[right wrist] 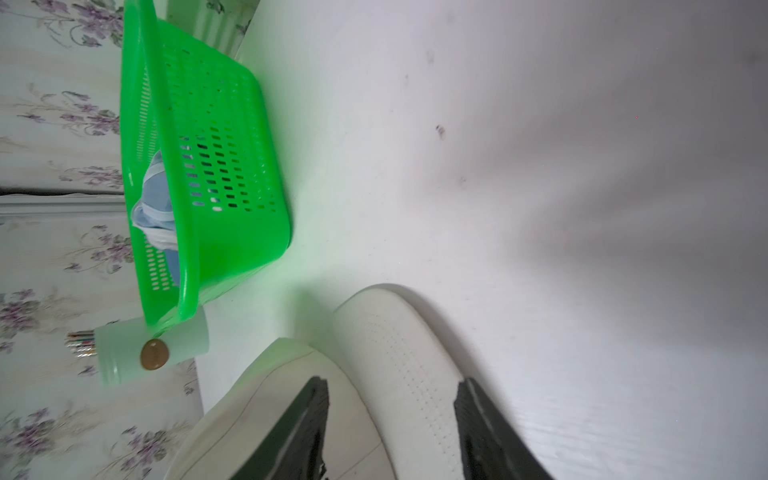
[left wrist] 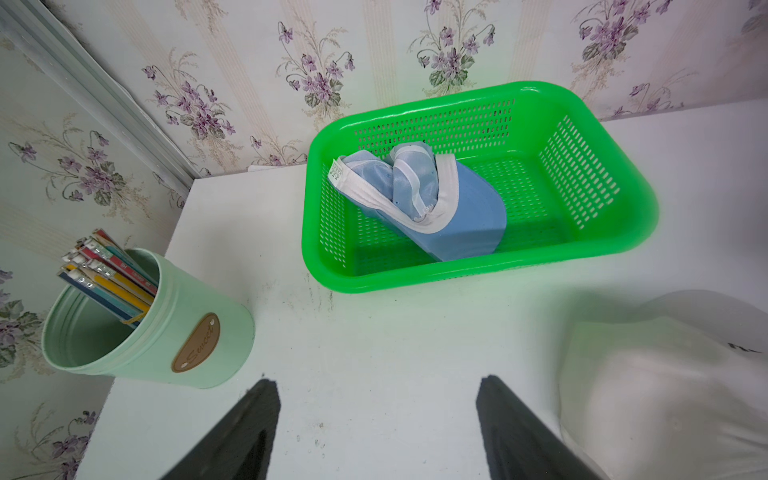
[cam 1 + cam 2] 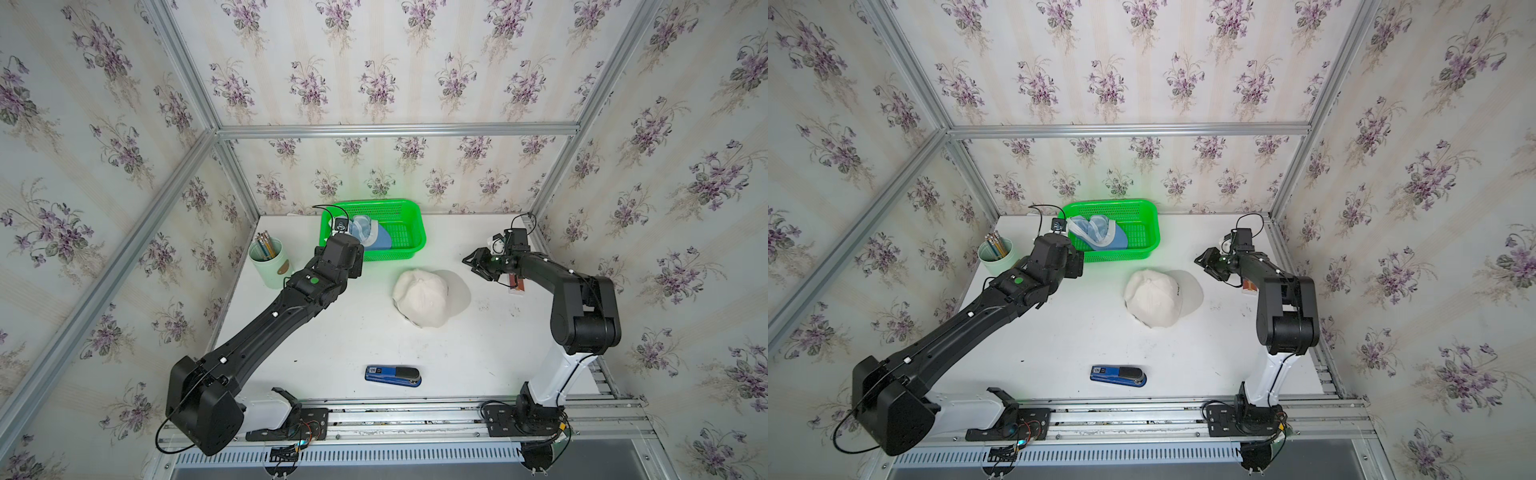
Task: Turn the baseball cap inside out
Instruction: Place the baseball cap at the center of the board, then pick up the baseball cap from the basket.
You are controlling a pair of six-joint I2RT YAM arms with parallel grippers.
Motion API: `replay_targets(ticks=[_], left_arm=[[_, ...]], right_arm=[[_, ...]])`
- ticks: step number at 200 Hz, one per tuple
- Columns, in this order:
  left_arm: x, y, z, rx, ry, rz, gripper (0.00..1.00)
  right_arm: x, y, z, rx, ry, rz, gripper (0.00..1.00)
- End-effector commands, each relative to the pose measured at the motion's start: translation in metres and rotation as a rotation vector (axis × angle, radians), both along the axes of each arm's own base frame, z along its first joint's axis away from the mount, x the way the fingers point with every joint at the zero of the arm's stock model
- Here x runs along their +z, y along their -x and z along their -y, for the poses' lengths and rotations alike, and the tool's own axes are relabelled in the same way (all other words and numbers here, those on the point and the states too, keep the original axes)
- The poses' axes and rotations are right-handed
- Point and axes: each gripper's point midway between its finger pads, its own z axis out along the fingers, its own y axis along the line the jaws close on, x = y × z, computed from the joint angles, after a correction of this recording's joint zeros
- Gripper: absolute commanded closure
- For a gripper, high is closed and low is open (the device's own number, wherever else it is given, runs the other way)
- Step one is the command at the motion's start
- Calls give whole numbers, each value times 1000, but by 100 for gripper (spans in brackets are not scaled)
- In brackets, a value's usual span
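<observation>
Left fingers [image 2: 249, 432] and right fingers [image 1: 486, 432] spread, empty; left ones hidden under wrist [image 3: 338, 257] in both top views; cap [image 3: 424, 297] clear of both.

The cap [image 3: 428, 297] lay mid-table [image 3: 332, 340], its brim to the right. Behind it, by the back wall, stood a basket [image 3: 374, 202] with the other cap [image 3: 370, 237] in it. Left of the basket, at the table's left edge, stood a cup [image 3: 274, 272] holding pencils [image 3: 264, 245]. A stapler [image 3: 392, 376] lay near the front edge.
</observation>
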Motion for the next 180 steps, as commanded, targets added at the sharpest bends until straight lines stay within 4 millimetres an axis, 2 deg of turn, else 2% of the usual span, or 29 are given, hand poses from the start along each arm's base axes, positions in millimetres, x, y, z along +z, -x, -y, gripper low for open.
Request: replay_targets(ticks=[1,11,16,44,67,88,115,132,150,180], left_arm=[[5,-11,-3,28,-1,6,21],[4,-18,-10,58,19,-35,20],[-6,-27,-12,74,22,-77,20],[-14,-69,-32,138,70,-194,19],[-29,-109,-30,147,33,-254,20],[-51,-130,-32,196,63,-339,20],[-77,-146,-33,280,211,-405,21],[-86,-153,-40,365,263,-389,21],[-97,-167,-34,371,351,-381,22],[-119,-183,-35,436,382,-374,24]], right_arm=[[11,0,19,-41,128,10,42],[29,-4,15,-45,160,61,40],[38,-5,11,-37,190,89,40],[78,-8,-34,41,323,204,38],[106,-4,-73,94,379,298,38],[125,5,-97,127,358,364,38],[139,15,-113,158,345,416,38],[141,18,-118,175,323,424,38],[140,21,-122,193,306,426,38],[138,26,-124,205,295,434,38]])
